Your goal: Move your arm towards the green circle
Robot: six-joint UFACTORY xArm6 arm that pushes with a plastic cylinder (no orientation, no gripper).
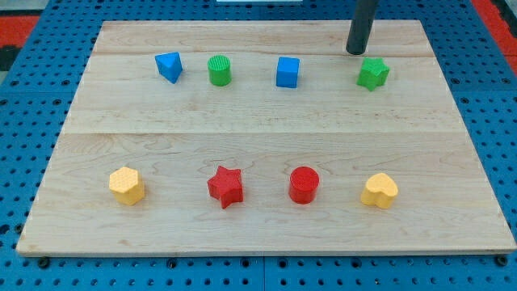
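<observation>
The green circle (219, 70) is a short green cylinder in the top row, left of the middle. My tip (355, 52) is at the view's top right, far to the right of the green circle. It stands just up and left of the green star (372, 73), close to it but apart. A blue cube (287, 72) lies between my tip and the green circle.
A blue triangle (169, 66) sits left of the green circle. The bottom row holds a yellow hexagon (127, 185), a red star (226, 187), a red circle (304, 184) and a yellow heart (380, 191). The wooden board (266, 234) lies on a blue perforated table.
</observation>
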